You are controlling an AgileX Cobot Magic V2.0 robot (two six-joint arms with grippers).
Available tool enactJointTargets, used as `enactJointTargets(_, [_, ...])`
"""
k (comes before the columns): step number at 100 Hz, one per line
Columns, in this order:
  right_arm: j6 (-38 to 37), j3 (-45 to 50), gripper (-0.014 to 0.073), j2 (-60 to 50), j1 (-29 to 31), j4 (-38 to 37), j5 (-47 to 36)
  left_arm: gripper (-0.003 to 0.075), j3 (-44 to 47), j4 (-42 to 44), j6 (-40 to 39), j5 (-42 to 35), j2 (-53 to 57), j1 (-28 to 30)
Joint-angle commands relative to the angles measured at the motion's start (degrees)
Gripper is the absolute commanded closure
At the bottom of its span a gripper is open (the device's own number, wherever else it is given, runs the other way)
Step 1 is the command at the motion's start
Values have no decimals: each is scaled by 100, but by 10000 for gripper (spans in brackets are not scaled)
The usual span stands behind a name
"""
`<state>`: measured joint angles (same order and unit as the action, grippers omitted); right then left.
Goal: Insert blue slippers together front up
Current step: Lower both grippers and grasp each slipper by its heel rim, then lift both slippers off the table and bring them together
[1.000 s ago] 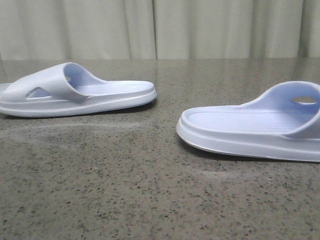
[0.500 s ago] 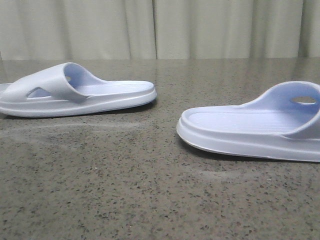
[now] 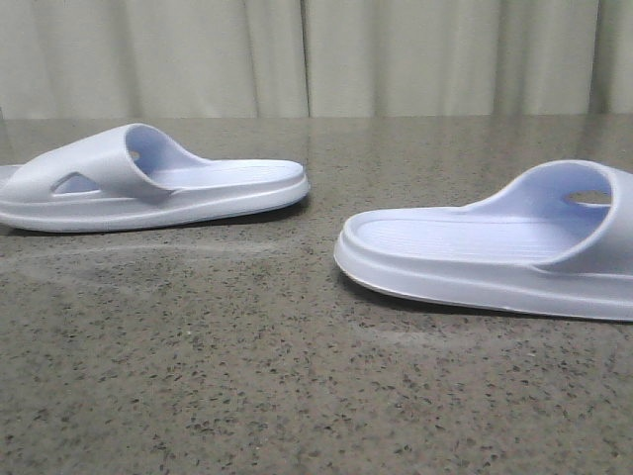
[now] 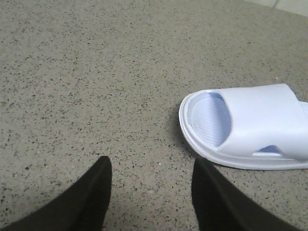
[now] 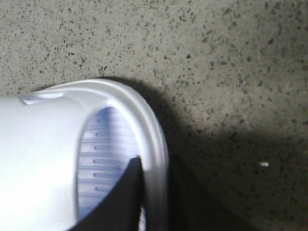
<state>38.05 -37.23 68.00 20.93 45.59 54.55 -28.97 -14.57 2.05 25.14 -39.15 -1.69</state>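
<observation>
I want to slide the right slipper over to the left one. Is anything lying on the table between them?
Nothing visible: only bare table lies between the right slipper and the left slipper.

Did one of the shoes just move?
Yes. The right slipper slid a little to the left, toward the left slipper, and turned slightly. The right wrist view shows a right pincer finger inside it, against its rim. The left slipper stayed put, and the left pincer is open over the table.
</observation>
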Motion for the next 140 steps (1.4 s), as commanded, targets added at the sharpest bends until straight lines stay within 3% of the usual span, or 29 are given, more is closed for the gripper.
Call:
enactJointTargets(1, [92,-181,699,-70,32,219,70,383,-206,-171,6,-389,-31,19])
enactJointTargets(18, [92,-181,700,-83,32,321,4,384,-206,-424,21,-389,-270,19])
enactJointTargets(35, [92,-181,700,-140,32,399,-62,384,-317,-1284,746,-379,-779,19])
enactJointTargets(76, [139,-181,700,-140,20,498,-104,383,-1640,-2444,1806,311,-2608,41])
enactJointTargets(86, [147,-181,701,-140,10,501,-104,384,-1850,-2965,2200,631,-3003,321])
enactJointTargets(104, [147,-181,700,-140,9,513,-131,384,-1994,-4793,3816,1718,-3595,1135])
enactJointTargets(114, [147,-181,700,-140,9,523,-135,384,-1994,-4980,4058,2003,-3819,1411])
enactJointTargets(140, [231,-181,701,-140,9,577,-148,384,-1994,-5643,4855,2433,-4309,1422])
